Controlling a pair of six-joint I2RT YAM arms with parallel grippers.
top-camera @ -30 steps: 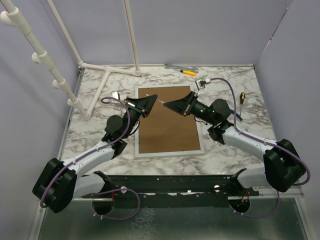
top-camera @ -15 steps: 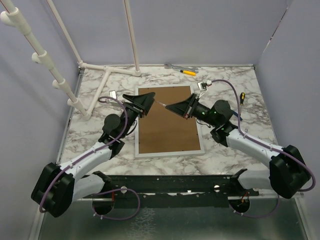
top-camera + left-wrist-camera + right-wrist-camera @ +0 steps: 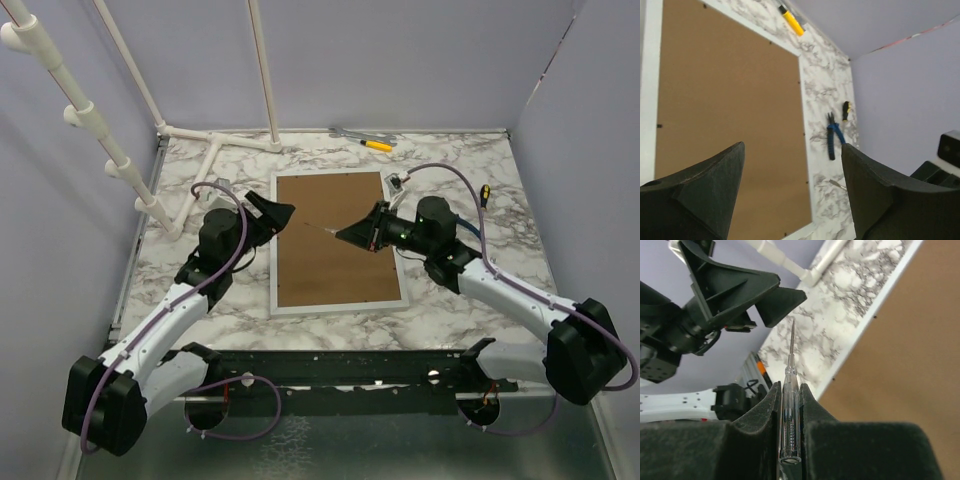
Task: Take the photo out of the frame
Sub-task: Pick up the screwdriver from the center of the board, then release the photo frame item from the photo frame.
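Lying face down near the middle of the marble table (image 3: 450, 300), the frame (image 3: 335, 307) shows only its white rim and the brown backing board (image 3: 335, 275); the photo is out of sight, presumably under that board. As a thin print it should be light and floppy, easy to crease or smudge, so it is best pinched at a corner or edge once the board is off. The board looks stiff and light, and small dark tabs (image 3: 659, 125) along its edge probably pin it down, so they stand in the way first. The right gripper (image 3: 345, 235) hangs over the board, clamped on a slim clear-handled screwdriver (image 3: 790, 390) whose tip points toward the frame's left side. The left gripper (image 3: 278, 212) hovers over the frame's upper left rim, jaws wide and empty. Well clear on the right lie blue-handled pliers (image 3: 833, 142) and a small black-and-yellow screwdriver (image 3: 484, 195). A yellow-handled tool (image 3: 377, 145) rests at the far edge, and a white pipe rack (image 3: 215, 150) stands at far left.
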